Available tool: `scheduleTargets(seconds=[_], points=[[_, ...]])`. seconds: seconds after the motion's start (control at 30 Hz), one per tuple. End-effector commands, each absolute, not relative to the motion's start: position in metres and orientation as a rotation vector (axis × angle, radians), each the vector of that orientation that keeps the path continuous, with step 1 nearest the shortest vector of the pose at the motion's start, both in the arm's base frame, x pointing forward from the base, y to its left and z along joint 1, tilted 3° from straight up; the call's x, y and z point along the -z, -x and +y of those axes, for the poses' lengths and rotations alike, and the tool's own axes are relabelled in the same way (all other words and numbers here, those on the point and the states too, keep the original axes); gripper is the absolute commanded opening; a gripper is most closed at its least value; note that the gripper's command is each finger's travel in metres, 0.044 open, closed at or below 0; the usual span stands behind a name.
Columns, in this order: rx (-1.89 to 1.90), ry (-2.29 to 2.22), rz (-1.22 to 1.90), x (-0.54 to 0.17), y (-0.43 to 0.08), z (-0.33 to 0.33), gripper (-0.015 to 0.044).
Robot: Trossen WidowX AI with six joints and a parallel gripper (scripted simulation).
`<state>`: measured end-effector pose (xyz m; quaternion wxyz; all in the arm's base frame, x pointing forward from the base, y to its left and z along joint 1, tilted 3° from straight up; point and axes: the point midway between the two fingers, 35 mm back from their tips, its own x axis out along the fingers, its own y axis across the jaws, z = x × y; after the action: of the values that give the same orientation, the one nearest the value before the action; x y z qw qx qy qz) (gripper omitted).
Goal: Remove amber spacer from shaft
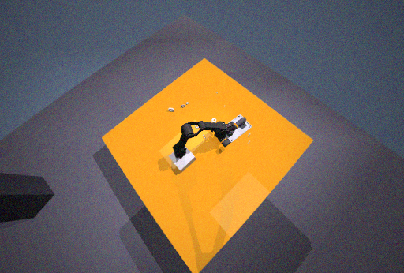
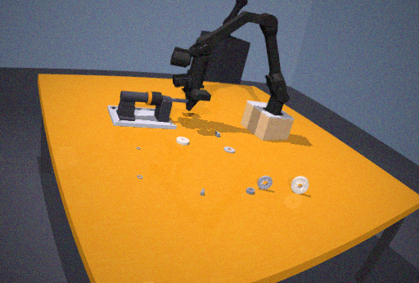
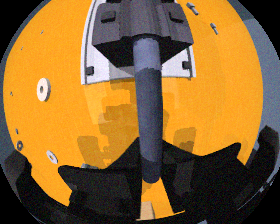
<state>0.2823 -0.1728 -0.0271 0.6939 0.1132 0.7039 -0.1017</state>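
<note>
The shaft [image 2: 178, 100] [image 3: 148, 100] is a dark grey rod sticking out of the near support block [image 2: 163, 110] [image 3: 113, 35]. My gripper [image 2: 191, 103] [image 3: 145, 140] is shut on its free end, with fingers on both sides. The amber spacer [image 2: 150, 98] is a ring still up in the row, between a long dark grey cylinder [image 2: 134, 96] and a black ring piece beside the near support. The big housing block [image 2: 126, 110] stands at the far end of the white base plate [image 2: 143, 124] [image 3: 102, 73]. The spacer is hidden in the wrist view; no amber ring shows on the table.
A white disc [image 2: 182, 141] [image 3: 39, 90] lies in front of the plate. A grey ring [image 2: 229, 148], small parts, a grey wheel [image 2: 260, 183] and a white wheel [image 2: 295, 186] are spread toward the near edge. The arm's base block [image 2: 275, 128] stands right of the fixture.
</note>
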Motion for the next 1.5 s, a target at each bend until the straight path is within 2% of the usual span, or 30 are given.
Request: scheduleTargets(seconds=[0.0, 1.47], points=[[0.226, -0.249, 1.572, 0.0262, -0.2817, -0.1730, 0.0000], [0.226, -0.249, 1.572, 0.0262, -0.2781, -0.1719, 0.0000]])
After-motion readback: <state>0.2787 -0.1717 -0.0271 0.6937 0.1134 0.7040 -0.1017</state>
